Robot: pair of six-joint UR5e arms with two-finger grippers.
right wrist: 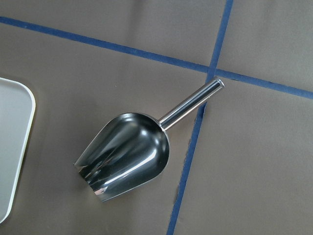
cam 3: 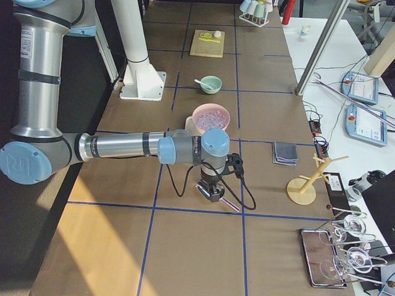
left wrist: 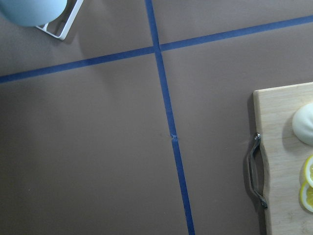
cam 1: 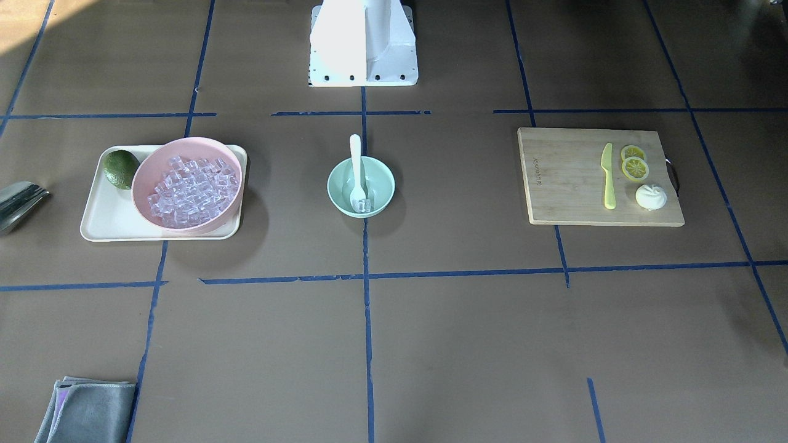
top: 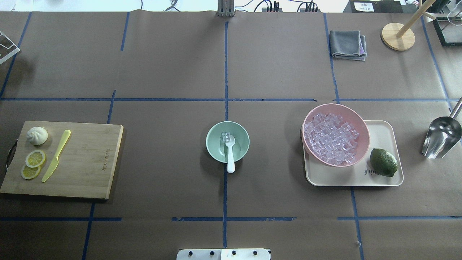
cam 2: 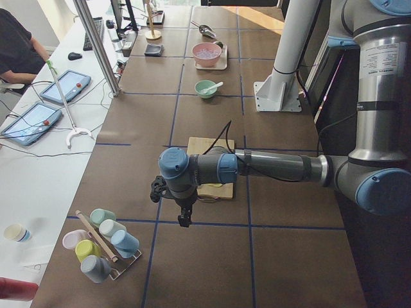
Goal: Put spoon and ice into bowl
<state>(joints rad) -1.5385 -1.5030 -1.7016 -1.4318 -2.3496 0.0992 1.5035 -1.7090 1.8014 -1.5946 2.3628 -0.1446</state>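
Note:
The mint-green bowl stands at the table's middle. The white spoon lies in it, scoop down inside, with its handle sticking out over the rim on the robot's side. One clear ice cube sits in the bowl by the scoop. A heap of ice fills the pink bowl. My left gripper hangs off past the cutting board. My right gripper hangs over the metal scoop. Both are far from the bowl, and I cannot tell whether they are open or shut.
The pink bowl and a green lime sit on a cream tray. A metal scoop lies beyond it. The cutting board holds a yellow-green knife, lemon slices and a bun. A cup rack stands near my left gripper.

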